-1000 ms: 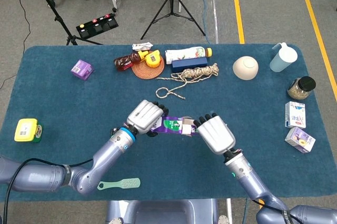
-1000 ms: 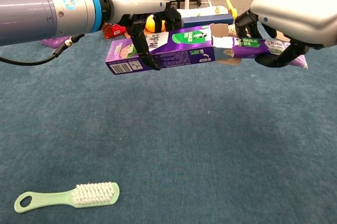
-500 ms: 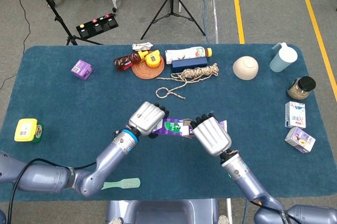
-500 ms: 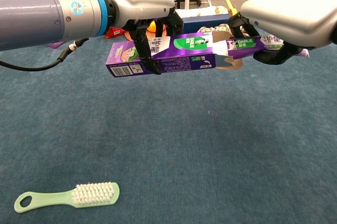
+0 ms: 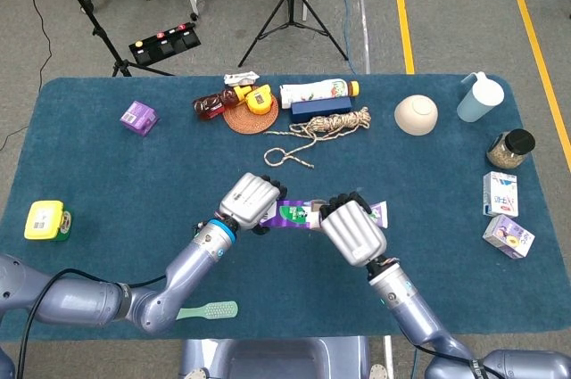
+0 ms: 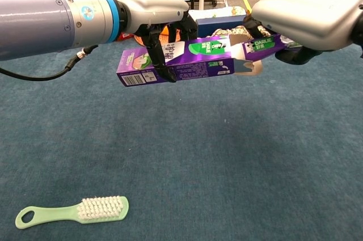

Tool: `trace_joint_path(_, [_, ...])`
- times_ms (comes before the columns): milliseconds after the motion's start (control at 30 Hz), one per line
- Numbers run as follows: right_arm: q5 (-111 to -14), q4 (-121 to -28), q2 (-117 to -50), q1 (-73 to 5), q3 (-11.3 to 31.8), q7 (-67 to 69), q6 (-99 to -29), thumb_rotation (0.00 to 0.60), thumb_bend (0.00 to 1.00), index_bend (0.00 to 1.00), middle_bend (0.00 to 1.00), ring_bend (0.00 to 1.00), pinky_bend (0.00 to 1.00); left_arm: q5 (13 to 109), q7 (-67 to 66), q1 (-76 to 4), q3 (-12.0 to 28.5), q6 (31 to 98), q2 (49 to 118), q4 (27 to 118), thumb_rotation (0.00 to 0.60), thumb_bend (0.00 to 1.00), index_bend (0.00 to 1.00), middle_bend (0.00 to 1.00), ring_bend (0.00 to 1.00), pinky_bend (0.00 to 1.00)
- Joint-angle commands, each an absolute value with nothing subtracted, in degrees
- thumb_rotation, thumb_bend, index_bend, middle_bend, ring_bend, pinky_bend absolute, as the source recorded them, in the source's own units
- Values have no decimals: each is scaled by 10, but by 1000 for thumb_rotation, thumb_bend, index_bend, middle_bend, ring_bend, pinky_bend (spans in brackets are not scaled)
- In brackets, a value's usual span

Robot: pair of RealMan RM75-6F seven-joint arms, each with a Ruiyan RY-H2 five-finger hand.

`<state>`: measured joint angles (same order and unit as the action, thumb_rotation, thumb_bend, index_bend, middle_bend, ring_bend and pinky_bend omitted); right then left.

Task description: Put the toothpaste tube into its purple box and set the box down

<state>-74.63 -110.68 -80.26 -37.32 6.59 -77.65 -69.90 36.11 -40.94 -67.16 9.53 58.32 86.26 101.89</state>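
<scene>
Chest view: we held purple box (image 6: 181, 62) w/ left hand (image 6: 161, 25) fingers clamped; right hand (image 6: 309, 8) gripped toothpaste tube (image 6: 264, 45), partly inserted; next, push deeper.

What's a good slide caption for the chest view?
Left hand holds the purple box while right hand slides the toothpaste tube in.

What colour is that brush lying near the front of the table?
Pale green brush; clearest in the chest view.

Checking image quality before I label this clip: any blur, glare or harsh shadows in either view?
Head view: even lighting, sharp, only soft shadows under the arms on the table. Chest view: purple box print is legible; the right hand looms large, cut off at the frame edge; the green brush is sharp.
</scene>
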Motion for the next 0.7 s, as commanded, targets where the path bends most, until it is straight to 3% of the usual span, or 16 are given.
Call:
trace_joint_path(33, [-730, -1123, -808, -379, 65, -817, -707, 600, 627, 552, 576, 579, 689, 363, -405, -670, 94, 581, 865, 1015, 600, 175, 412, 380, 326, 538])
trace_joint_path(700, [-698, -1153, -847, -421, 57, -971, -729, 600, 629, 552, 583, 588, 697, 372, -392, -667, 96, 580, 879, 1004, 600, 175, 412, 380, 326, 538])
